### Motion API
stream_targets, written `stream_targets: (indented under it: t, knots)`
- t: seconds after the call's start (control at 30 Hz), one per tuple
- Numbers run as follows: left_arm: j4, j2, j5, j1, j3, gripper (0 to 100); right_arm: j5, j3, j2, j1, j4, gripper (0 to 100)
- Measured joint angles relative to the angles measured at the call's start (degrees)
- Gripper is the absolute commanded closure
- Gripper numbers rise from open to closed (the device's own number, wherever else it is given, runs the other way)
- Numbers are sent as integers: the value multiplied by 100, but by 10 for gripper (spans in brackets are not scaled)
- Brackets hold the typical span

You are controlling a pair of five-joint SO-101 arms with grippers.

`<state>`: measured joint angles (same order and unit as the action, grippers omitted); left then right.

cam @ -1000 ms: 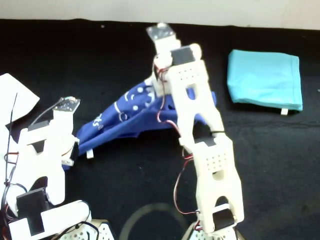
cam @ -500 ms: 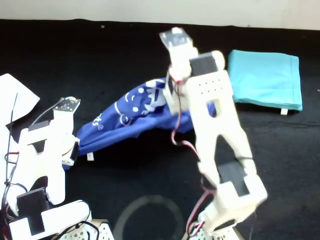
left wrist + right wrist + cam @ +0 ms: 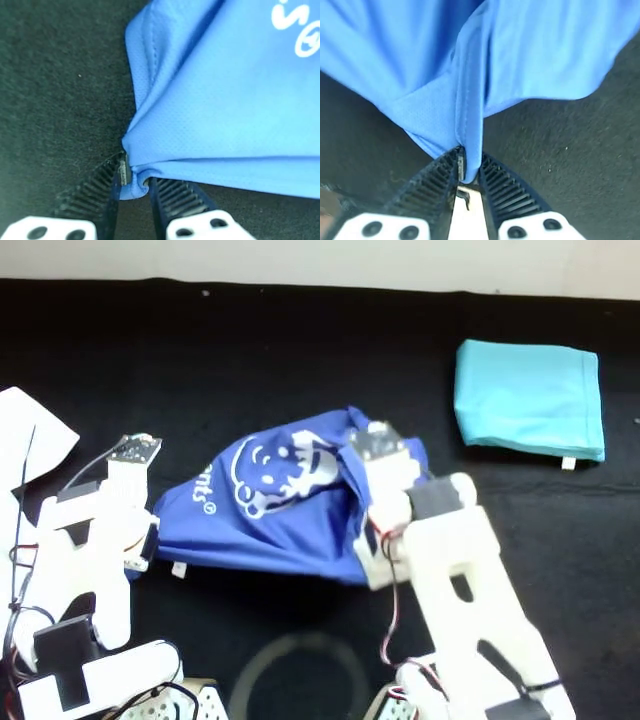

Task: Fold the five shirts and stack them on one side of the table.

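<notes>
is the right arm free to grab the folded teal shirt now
Probably not yet: the right gripper is shut on the blue shirt. Nothing stands between it and the teal shirt; it must let go first.

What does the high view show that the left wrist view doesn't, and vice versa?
High view adds: the folded turquoise shirt at the table's far right, the white cartoon face print on the royal-blue fabric shirt, and the right arm over that shirt's right edge. Left wrist view adds: the left gripper shut on a hemmed corner of the shirt, with its ribbed fingers and the fabric weave up close. Shared: the blue shirt lying on the black cloth table cover.
</notes>
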<state>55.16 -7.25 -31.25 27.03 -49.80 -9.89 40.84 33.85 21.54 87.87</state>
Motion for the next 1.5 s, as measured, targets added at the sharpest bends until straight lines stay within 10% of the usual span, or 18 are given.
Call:
stream_targets:
  t: [0.47, 1.1, 1.5]
  knots:
    - [0, 0, 0, 0, 0, 991, -738, -1275, 1248, -97, 220, 804]
    - [0, 0, 0, 0, 0, 991, 70, -1864, -3130, 949, -1767, 804]
    - [0, 0, 0, 0, -9, 991, -475, -3130, -4475, -1442, -2725, 804]
